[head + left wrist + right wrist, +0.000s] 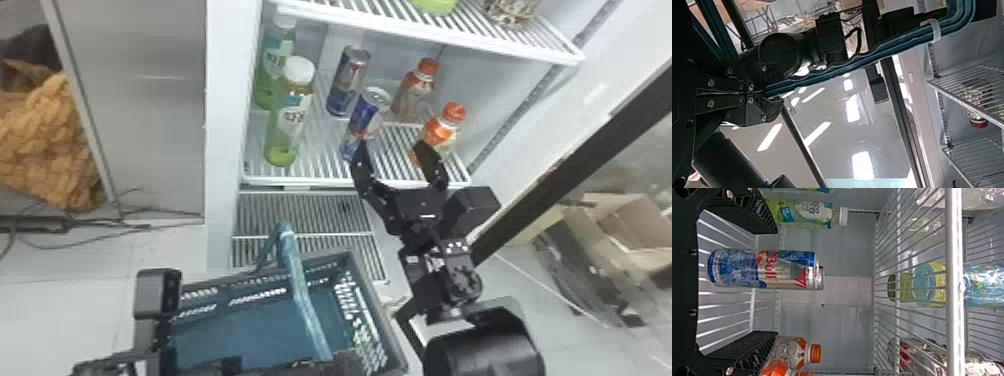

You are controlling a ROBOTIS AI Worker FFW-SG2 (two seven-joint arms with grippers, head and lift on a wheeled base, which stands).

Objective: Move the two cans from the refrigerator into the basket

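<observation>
Progress: 0 of 2 cans transferred. Front can stands toward the front edge of the refrigerator shelf; rear can stands behind it, leftward. Right tool open, front can ahead of its spread fingers; no grip yet. Left tool closed on basket handle. Left to do, presumably: grasp, lift out and lower each can into basket.

Cans, two: smooth, glossy metal. Basket: matt plastic. Bottles, left: smooth, glossy plastic. Shelf: smooth, coated wire. Bundle, far left: rough cloth. Box, right: matt cardboard.
</observation>
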